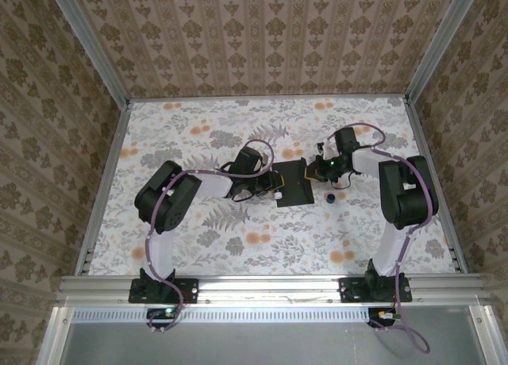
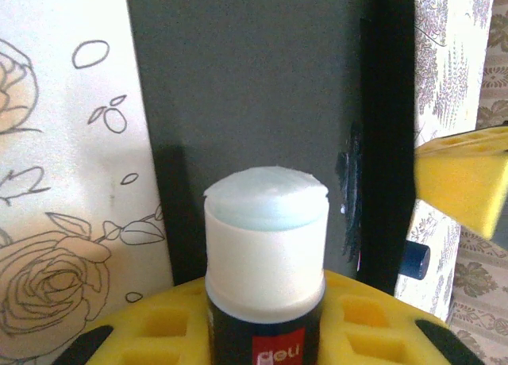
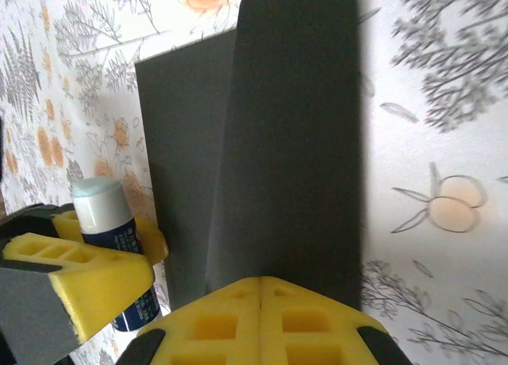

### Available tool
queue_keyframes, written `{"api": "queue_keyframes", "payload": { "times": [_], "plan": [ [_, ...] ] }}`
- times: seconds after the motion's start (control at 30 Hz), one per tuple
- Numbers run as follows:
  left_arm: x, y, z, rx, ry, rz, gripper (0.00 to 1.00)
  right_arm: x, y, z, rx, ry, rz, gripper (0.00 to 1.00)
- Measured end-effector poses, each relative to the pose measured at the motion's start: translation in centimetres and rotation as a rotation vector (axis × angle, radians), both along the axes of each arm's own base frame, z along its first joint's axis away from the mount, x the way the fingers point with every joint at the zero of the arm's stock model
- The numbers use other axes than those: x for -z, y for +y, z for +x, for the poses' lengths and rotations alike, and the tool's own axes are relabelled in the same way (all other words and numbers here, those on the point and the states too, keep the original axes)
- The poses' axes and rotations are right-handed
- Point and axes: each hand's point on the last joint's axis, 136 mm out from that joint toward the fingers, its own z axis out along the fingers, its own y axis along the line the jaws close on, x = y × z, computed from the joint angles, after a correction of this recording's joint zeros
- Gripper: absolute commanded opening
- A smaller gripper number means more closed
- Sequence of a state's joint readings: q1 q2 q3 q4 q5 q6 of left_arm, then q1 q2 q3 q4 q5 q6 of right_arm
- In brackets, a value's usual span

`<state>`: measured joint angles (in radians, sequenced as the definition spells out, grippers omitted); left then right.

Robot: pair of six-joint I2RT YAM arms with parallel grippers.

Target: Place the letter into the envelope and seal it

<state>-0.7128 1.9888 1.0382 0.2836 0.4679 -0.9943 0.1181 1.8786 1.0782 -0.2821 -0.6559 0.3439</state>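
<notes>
Near the middle of the table (image 1: 159, 135), a shade toward its right edge, you have the envelope (image 1: 295, 186) — flat matte black paper, plain and unmarked, lying on a surface printed with grey ferns and orange flowers. Your right gripper (image 3: 262, 301) has its yellow, pocket-moulded fingers (image 3: 214, 325) pressed together on the edge of the flap (image 3: 294, 143), which stands tilted up off the envelope's body beneath. Your left gripper (image 2: 266, 321) clasps a glue stick (image 2: 266, 238) at the envelope's left edge, its tip pointing out over the black paper: a round white collar, a pale blue waxy top with the cap off, and a dark barrel with a red label reading "deli". A few glossy smears show on the paper beside the fold. A small dark blue cap (image 1: 329, 198) lies just beside the envelope's near right corner — close under the right gripper.
</notes>
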Motion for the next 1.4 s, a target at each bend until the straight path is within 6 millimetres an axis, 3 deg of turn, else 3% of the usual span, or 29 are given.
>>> {"api": "queue_keyframes", "payload": {
  "times": [0.5,1.2,1.4],
  "plan": [
    [0.0,0.0,0.0,0.002,0.001,-0.001,0.00,2.2,1.9,-1.0,-0.029,0.061,0.004,0.00],
    [0.0,-0.1,0.0,0.005,-0.002,-0.001,0.00,2.0,1.9,-0.6,-0.015,0.065,0.004,0.00],
    [0.0,0.0,-0.1,0.011,-0.007,0.001,0.00,0.7,2.2,1.1,0.011,0.038,0.021,0.00]
  ]
}}
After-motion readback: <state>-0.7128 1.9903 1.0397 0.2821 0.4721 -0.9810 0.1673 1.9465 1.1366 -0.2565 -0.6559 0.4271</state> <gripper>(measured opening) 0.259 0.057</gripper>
